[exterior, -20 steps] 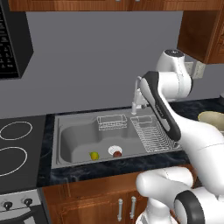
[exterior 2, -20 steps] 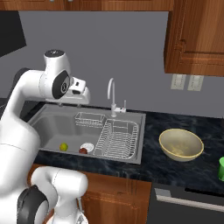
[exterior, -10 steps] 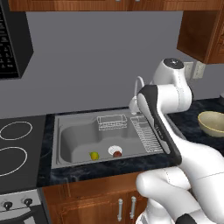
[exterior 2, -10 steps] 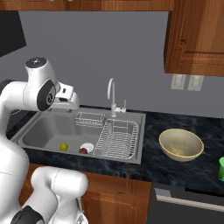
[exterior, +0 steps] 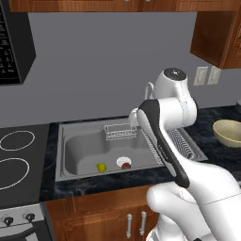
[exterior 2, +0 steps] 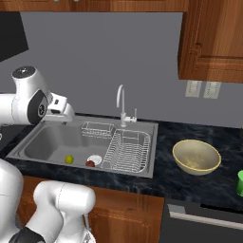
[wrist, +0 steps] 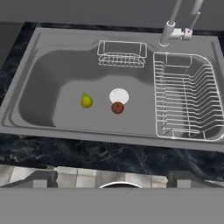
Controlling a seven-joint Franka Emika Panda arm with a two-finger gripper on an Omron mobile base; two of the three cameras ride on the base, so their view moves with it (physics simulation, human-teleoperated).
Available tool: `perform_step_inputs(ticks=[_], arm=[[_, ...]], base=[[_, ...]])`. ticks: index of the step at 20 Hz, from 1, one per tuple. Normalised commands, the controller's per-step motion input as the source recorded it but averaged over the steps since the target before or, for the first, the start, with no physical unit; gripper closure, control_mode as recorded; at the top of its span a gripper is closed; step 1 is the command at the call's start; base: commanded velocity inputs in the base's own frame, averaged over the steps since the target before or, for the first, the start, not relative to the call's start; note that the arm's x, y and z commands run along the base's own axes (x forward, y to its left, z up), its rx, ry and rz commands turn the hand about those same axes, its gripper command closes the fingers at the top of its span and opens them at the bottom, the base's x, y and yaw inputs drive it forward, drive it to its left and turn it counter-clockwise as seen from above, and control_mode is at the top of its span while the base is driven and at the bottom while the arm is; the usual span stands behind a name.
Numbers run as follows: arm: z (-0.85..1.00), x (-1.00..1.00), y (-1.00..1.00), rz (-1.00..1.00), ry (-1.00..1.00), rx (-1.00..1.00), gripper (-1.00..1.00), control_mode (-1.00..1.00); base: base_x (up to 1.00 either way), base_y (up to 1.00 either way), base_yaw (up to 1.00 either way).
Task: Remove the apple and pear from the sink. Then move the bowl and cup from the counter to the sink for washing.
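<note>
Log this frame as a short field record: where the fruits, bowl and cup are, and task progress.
apple: in the sink basin, at the edge of the round drain
pear: on the basin floor, apart from the apple
bowl: on the counter, beside the sink
cup: on the counter, at the frame edge
progress: both fruits in the sink; bowl and cup not yet moved
</note>
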Motion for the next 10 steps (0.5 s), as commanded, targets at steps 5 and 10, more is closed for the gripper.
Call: perform_step_inputs(ticks=[5,10], arm=[[-0.04,0.00,0.33,0.00,0.12,0.00,-1.00,-1.00],[-0.08,0.10,0.13,0.03,0.14,0.00,-1.00,-1.00]], base=[[0.00,0.00,0.00],[0.00,0.00,0.00]])
